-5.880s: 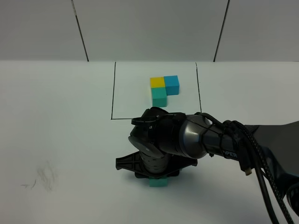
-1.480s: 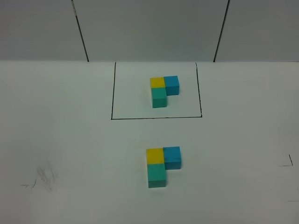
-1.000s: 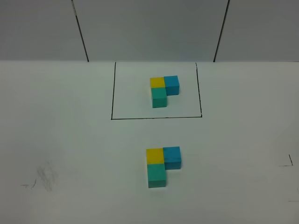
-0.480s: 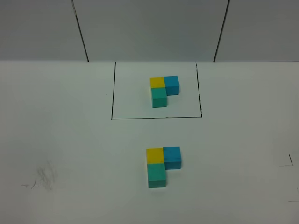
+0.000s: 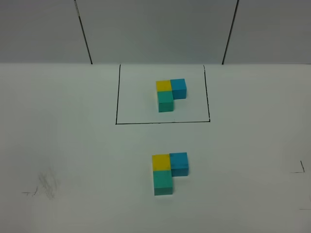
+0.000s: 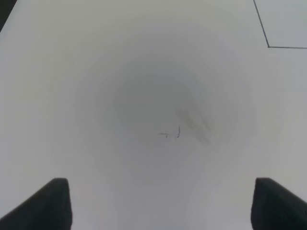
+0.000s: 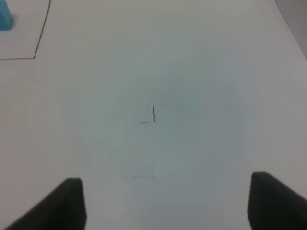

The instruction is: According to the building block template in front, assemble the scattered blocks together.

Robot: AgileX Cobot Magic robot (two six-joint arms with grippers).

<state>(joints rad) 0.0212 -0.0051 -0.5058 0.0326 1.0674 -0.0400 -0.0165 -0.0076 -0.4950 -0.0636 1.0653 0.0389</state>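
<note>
The template (image 5: pixel 170 94), an L of yellow, blue and teal-green cubes, sits inside the black-line rectangle at the back. Nearer the front, the unframed yellow cube (image 5: pixel 160 162), blue cube (image 5: pixel 179 163) and teal-green cube (image 5: pixel 163 182) touch in the same L shape. Neither arm shows in the high view. My left gripper (image 6: pixel 158 203) is open and empty over bare table with a faint smudge. My right gripper (image 7: pixel 165 203) is open and empty over bare table; a blue cube edge (image 7: pixel 5 19) shows at one corner of its view.
The white table (image 5: pixel 73 145) carries a grey smudge (image 5: pixel 46 184) at front left and small pen marks (image 5: pixel 297 169) at the right. A grey panelled wall stands behind the table.
Six seconds ago my right arm hovered over the front cubes. It has withdrawn out of the high view, leaving them joined. Nothing has moved in the last 1.5 seconds.
</note>
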